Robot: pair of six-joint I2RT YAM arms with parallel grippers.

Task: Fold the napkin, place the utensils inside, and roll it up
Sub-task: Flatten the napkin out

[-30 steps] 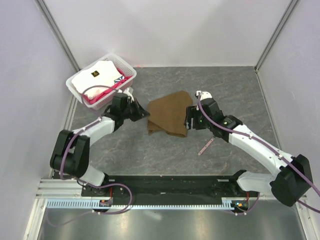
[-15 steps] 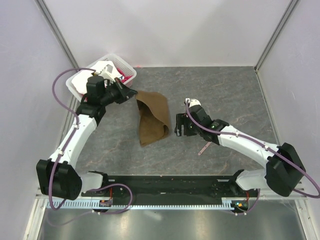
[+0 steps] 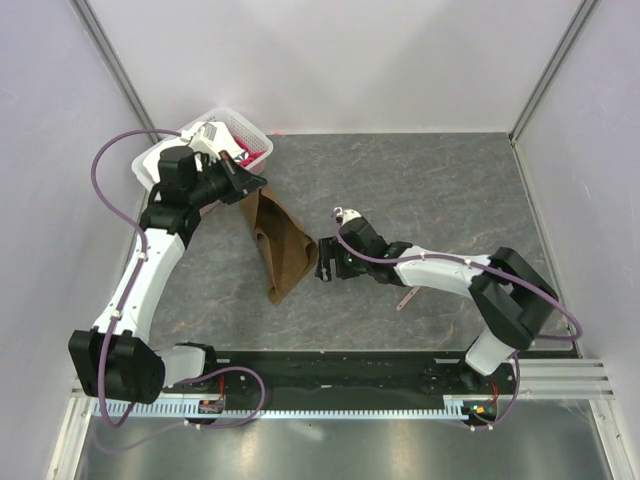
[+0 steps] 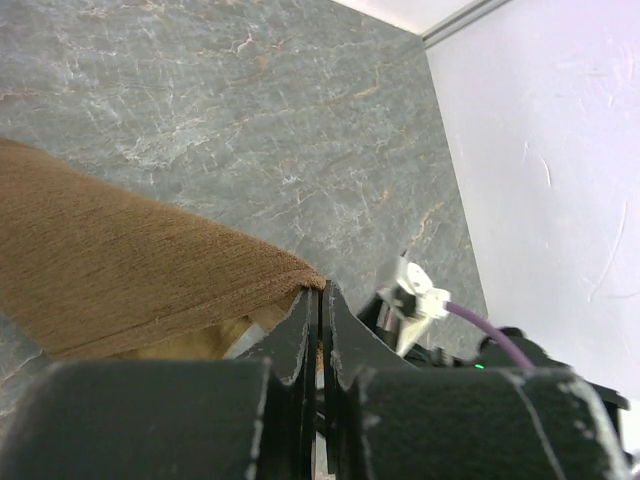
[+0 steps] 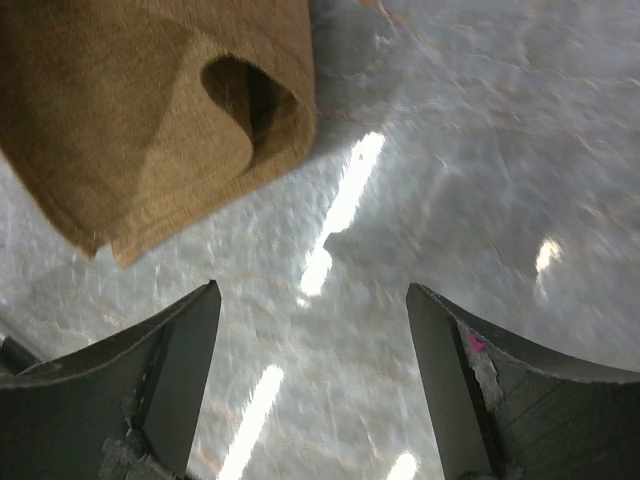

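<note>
Since a second ago the left arm has swung up and away toward the basket, dragging the napkin [image 3: 281,246] with it, and the right arm has reached across after the cloth while its jaws spread wider. Nearest the arm bases, the utensil [image 3: 408,295] lies flat on the grey table [image 3: 440,190], behind the right gripper [image 3: 323,267] and just beside that arm's forearm, untouched. The right gripper hangs low over the table with its fingers [image 5: 180,370] well apart and nothing between them; the napkin's loose folded edge [image 5: 150,110] lies just ahead of the fingertips, apart from them. From there the brown cloth stretches as a long, partly doubled strip, its lower end resting on the table and its upper end raised. That upper corner is pinched in the left gripper [image 3: 249,190], whose jaws are pressed tight together on the fabric [image 4: 150,270], as the left wrist view shows. Just beyond the left gripper sits the white basket [image 3: 252,128], holding white and pink cloths.
</note>
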